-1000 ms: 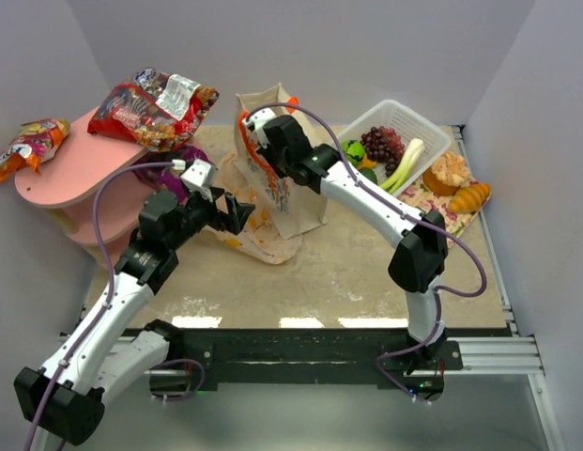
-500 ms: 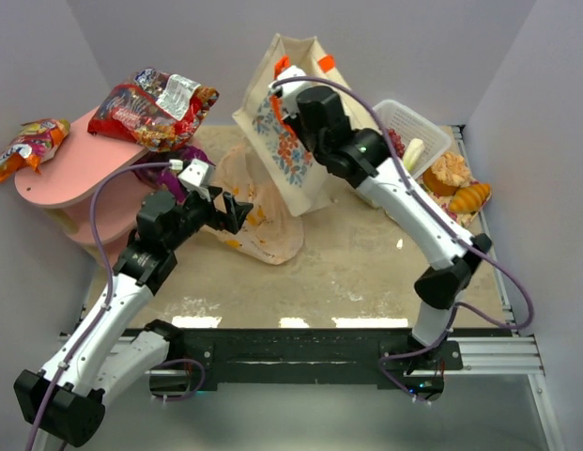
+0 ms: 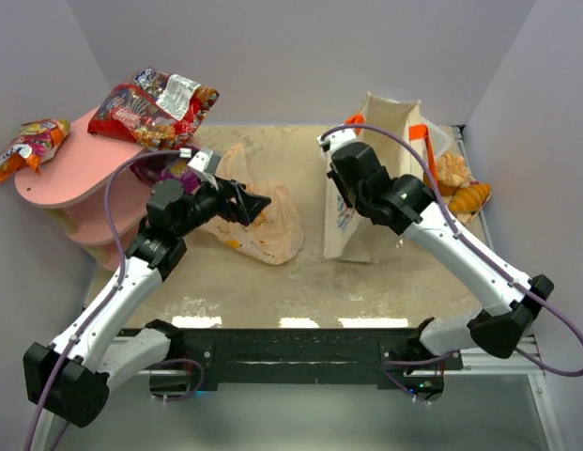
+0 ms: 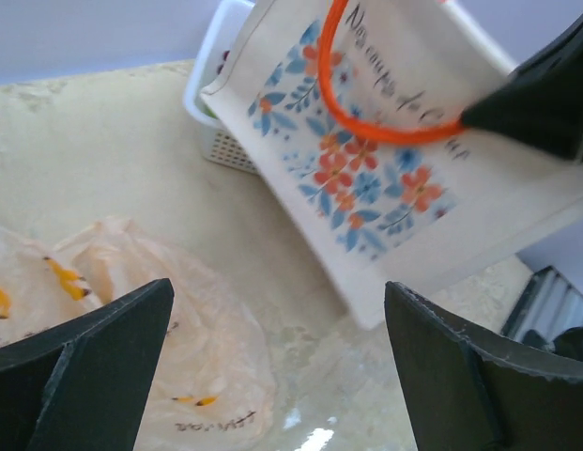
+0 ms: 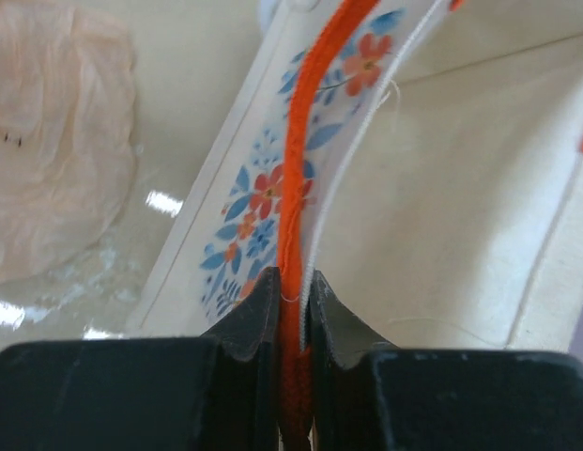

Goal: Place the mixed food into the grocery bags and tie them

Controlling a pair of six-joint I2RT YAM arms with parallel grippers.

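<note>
The beige canvas tote (image 3: 380,193) with orange handles stands right of centre, hiding most of the white basket. My right gripper (image 3: 342,162) is shut on its orange handle (image 5: 300,169) and rim, as the right wrist view (image 5: 293,315) shows. The peach plastic bag (image 3: 263,230) lies flat left of centre. My left gripper (image 3: 256,201) is open and empty well above it; its wrist view shows the bag (image 4: 178,348) and tote (image 4: 394,169). Red snack packets (image 3: 152,105), an orange one (image 3: 30,146) and a purple one (image 3: 172,170) sit at the left. Golden bread (image 3: 470,197) lies far right.
A pink three-tier shelf (image 3: 70,183) stands at the left and carries the packets. The white basket (image 4: 216,117) peeks out behind the tote. Grey walls close in the back and both sides. Bare table shows between the two bags.
My right gripper has lifted the tote from the back centre and carried it right, in front of the basket. My left gripper has moved a little right over the peach bag.
</note>
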